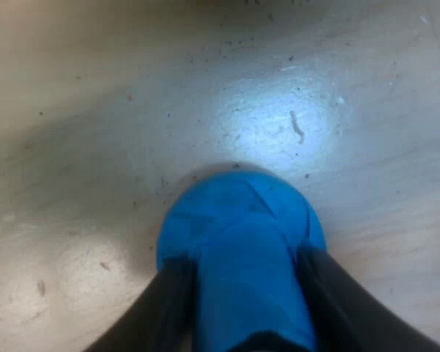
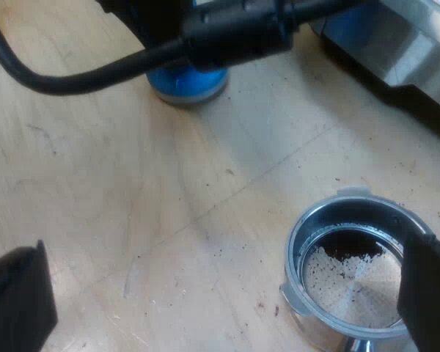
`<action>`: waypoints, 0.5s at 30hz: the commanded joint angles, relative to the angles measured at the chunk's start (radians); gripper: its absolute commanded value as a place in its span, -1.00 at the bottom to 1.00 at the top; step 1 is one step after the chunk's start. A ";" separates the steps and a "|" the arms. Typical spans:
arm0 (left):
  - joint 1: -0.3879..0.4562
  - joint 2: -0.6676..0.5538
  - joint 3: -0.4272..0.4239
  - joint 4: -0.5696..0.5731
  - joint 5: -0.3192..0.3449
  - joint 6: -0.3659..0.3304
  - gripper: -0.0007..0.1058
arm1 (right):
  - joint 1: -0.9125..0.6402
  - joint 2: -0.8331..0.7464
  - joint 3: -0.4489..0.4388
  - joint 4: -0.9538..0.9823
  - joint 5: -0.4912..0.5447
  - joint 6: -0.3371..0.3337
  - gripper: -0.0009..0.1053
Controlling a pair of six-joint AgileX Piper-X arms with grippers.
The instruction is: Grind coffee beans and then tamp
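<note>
My left gripper (image 1: pixel 246 293) is shut on the blue tamper (image 1: pixel 238 227), one black finger (image 1: pixel 169 308) on each side of it, just over the wooden table (image 1: pixel 95 147). From the right wrist, the same tamper (image 2: pixel 187 82) rests with its base on the table under the left arm. The metal holder (image 2: pixel 352 271) lies on the table, its basket facing up with a thin scatter of dark coffee grounds inside. My right gripper (image 2: pixel 220 293) is open wide above the table. One finger (image 2: pixel 429 293) is at the basket's rim and the other stands well apart.
The espresso machine's (image 2: pixel 403 44) metal base stands on the table beyond the holder. Coffee specks are scattered over the pale wooden table (image 2: pixel 132 191) around the basket and near the tamper.
</note>
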 commanded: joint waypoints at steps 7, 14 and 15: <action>0.000 -0.018 -0.017 0.039 -0.050 0.007 0.97 | -0.003 -0.014 -0.019 0.005 -0.012 0.069 0.84; 0.000 -0.184 -0.057 0.086 -0.137 0.013 0.99 | -0.003 -0.094 -0.073 0.178 -0.008 0.069 0.84; 0.000 -0.203 -0.063 0.091 -0.137 0.013 0.99 | -0.003 -0.101 -0.079 0.192 -0.005 0.069 0.84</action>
